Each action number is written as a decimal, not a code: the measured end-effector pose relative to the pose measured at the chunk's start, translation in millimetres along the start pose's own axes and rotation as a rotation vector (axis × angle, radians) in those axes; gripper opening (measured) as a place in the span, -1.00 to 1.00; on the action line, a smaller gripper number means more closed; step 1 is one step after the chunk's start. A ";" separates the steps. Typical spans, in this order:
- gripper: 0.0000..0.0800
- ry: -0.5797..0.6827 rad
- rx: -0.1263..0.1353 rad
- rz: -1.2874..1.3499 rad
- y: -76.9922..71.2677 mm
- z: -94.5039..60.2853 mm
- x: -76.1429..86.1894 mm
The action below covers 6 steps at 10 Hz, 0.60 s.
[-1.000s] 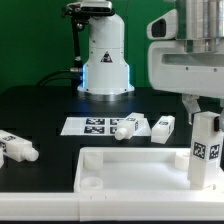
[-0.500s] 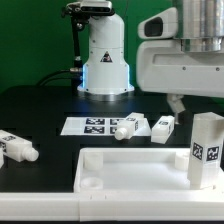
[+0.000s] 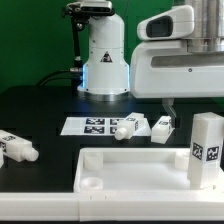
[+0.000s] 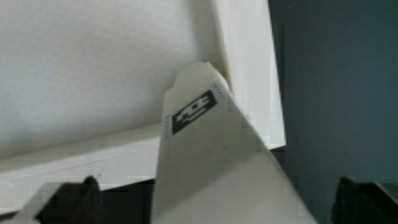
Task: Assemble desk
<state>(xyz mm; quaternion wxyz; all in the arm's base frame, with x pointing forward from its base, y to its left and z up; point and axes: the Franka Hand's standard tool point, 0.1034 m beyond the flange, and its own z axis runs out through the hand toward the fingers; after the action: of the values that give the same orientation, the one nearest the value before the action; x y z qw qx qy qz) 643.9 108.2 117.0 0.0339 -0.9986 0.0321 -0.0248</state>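
Gripper spread wide, gripping nothing. Upright leg right beneath, between fingers, on desk panel corner. Loose legs by marker board, well aside.

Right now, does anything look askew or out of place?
Mostly no. The corner leg stands upright on the panel. Only one loose leg seems to lie over the end of the marker board.

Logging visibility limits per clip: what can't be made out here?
Upright leg: seating in its socket; exterior view, desk panel rim hides its base; wrist view, its own body does.
Hand: fingertips cut off by the wrist view's edge.
Lying leg, exterior view's left: tag too small to read.
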 end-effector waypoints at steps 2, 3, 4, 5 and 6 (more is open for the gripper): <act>0.62 -0.002 -0.012 -0.299 -5.2 0.6 -1.7; 0.62 -0.002 -0.008 -0.301 -4.7 0.7 -1.6; 0.62 -0.002 -0.010 -0.271 -4.7 0.8 -1.6; 0.39 -0.002 -0.008 -0.248 -4.7 0.8 -1.6; -0.06 -0.002 -0.008 -0.180 -4.9 0.9 -1.7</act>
<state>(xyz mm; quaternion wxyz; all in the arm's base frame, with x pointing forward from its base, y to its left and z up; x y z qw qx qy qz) 642.6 113.2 116.4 0.0273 -0.9976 -0.0580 -0.0267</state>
